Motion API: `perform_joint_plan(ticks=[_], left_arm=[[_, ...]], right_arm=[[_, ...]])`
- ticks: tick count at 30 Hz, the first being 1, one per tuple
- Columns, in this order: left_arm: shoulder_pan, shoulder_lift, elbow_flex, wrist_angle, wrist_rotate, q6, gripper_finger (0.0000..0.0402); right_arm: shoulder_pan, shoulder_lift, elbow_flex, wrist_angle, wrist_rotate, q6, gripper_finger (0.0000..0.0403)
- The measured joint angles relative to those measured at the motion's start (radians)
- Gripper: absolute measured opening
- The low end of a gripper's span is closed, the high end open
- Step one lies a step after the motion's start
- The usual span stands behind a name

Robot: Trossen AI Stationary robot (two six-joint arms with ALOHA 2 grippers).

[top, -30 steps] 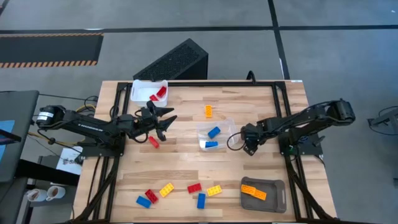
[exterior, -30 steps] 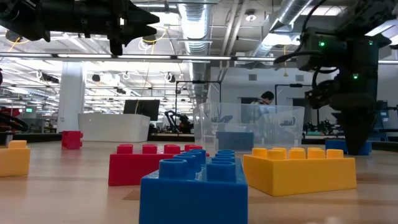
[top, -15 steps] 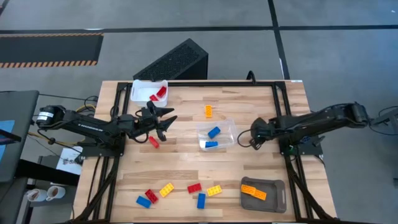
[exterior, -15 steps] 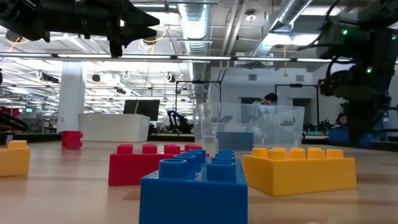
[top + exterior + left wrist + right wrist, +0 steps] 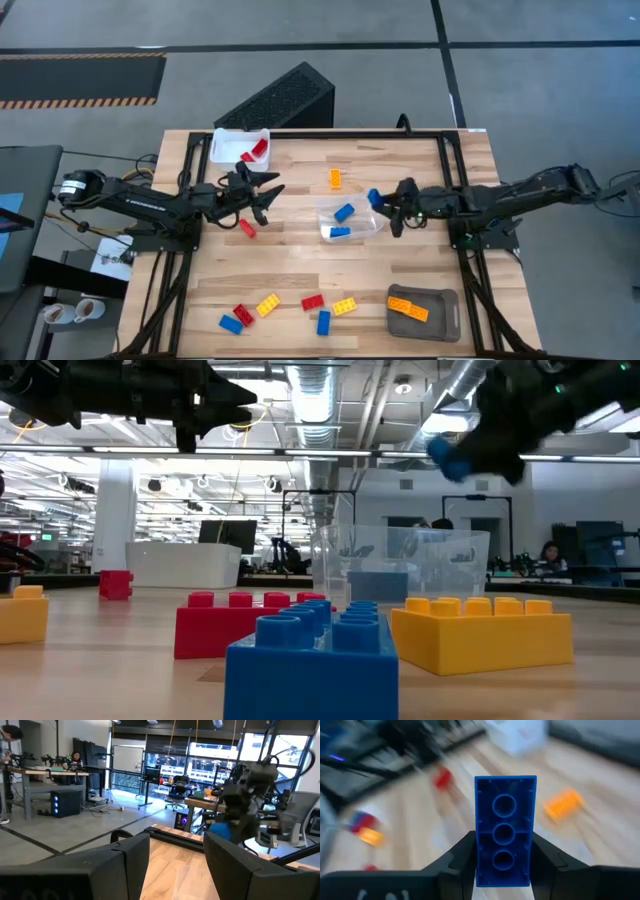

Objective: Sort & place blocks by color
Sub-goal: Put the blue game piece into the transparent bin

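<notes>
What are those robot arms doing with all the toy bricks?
They are sorting bricks by color. The right tool holds a blue brick in the air beside the clear bin, which already has two blue ones. The left tool hangs open above the table near a loose red brick.

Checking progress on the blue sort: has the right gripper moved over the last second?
Yes. In the high view the right gripper, shut on a blue block, has swung toward the clear tray, now at its rim; earlier it hung farther right.
</notes>
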Motion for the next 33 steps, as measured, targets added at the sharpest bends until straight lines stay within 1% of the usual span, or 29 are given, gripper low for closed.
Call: perform_joint_plan(ticks=[5,7,9,11,15,19,27,33], left_arm=[[0.0,0.0,0.0,-0.001,0.0,0.009,0.0174],[0.0,0.0,0.0,-0.001,0.0,0.01,0.0174],[0.0,0.0,0.0,-0.001,0.0,0.011,0.0174],[0.0,0.0,0.0,-0.001,0.002,0.011,0.0174],[0.0,0.0,0.0,-0.001,0.004,0.013,0.0173],[0.0,0.0,0.0,-0.001,0.004,0.013,0.0173],[0.0,0.0,0.0,0.0,-0.016,0.01,0.0173],[0.0,0.0,0.0,-0.001,-0.017,0.009,0.0173]], right_arm=[[0.041,0.028,-0.003,0.363,-0.064,-0.168,0.0138],[0.047,0.048,-0.013,0.431,-0.075,-0.22,0.0138],[0.036,0.074,-0.026,0.435,-0.075,-0.237,0.0142],[0.004,0.105,-0.055,0.453,-0.079,-0.201,0.0145],[-0.07,0.165,-0.129,0.496,-0.124,-0.103,0.0143],[-0.11,0.221,-0.142,0.502,-0.127,-0.085,0.0141],[-0.123,0.335,-0.143,0.487,-0.128,-0.081,0.0181],[-0.107,0.385,-0.143,0.488,-0.153,-0.034,0.0203]])
